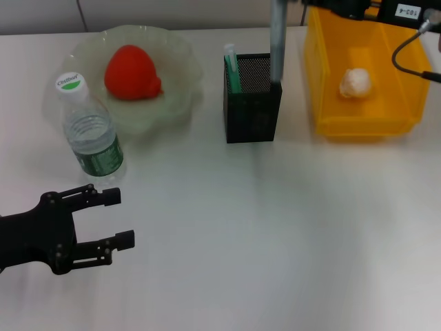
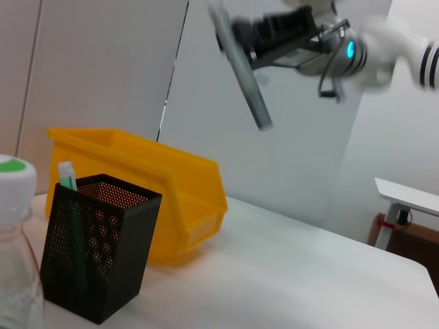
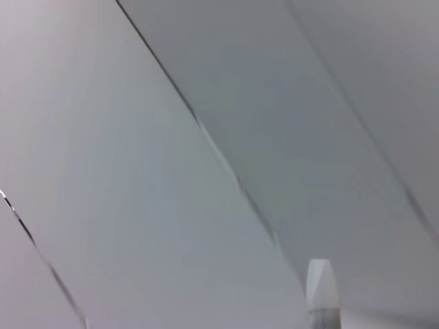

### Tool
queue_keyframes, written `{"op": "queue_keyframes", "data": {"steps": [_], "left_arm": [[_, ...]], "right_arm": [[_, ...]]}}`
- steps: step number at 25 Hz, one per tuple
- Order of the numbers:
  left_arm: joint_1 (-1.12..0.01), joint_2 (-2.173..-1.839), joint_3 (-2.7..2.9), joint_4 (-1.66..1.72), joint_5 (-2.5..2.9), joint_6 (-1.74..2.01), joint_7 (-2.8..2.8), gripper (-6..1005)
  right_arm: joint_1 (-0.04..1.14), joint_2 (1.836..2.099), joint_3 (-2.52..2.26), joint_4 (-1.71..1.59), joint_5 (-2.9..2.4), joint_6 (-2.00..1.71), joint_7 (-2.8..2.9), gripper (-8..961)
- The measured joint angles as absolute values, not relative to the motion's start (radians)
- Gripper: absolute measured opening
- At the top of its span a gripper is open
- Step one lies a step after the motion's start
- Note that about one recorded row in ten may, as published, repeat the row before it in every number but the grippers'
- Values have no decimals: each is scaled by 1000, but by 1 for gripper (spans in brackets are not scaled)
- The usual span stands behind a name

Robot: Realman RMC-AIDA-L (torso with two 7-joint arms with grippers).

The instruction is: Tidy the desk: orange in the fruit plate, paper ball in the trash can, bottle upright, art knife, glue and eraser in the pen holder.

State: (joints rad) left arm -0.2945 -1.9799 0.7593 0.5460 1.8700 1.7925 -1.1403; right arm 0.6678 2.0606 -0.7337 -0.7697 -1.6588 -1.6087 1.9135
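left pincer (image 1: 116, 219) idle; art knife (image 1: 276, 41) upright above pen holder (image 1: 251, 107)

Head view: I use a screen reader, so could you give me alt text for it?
The right gripper holds a grey art knife above a black pen holder with glue in it. An orange lies on the plate, a paper ball in the yellow bin, and a bottle stands upright. The left gripper hovers open, low over the table.

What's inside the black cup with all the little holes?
A green and white stick, maybe the glue, stands up inside the pen holder. The right hand holds a grey art knife over it. The holder's bottom is hidden, so I can't tell about the eraser.
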Motion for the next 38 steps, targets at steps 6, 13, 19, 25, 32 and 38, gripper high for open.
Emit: {"op": "queue_keyframes", "data": {"steps": [6, 13, 19, 25, 32, 38], "left_arm": [[-298, -1984, 759, 546, 1870, 1794, -1140, 801], [-301, -1991, 756, 551, 1866, 1791, -1140, 801], [-304, -1993, 756, 551, 1866, 1793, -1140, 801], [-304, -1992, 745, 553, 1863, 1808, -1140, 801], [-305, -1968, 708, 556, 1867, 1861, -1140, 801], [-304, -1928, 713, 558, 1878, 1957, -1140, 801]], "right_arm": [[633, 2091, -722, -431, -1396, -1593, 1195, 132], [704, 2092, -720, -134, -1268, -1412, 644, 130], [743, 2093, -720, -102, -1284, -1302, 643, 129], [715, 2085, -719, -152, -1303, -1354, 823, 347], [525, 2072, -725, -567, -1611, -1737, 1246, 564], [366, 2037, -716, -695, -1825, -2026, 1297, 685]]}}
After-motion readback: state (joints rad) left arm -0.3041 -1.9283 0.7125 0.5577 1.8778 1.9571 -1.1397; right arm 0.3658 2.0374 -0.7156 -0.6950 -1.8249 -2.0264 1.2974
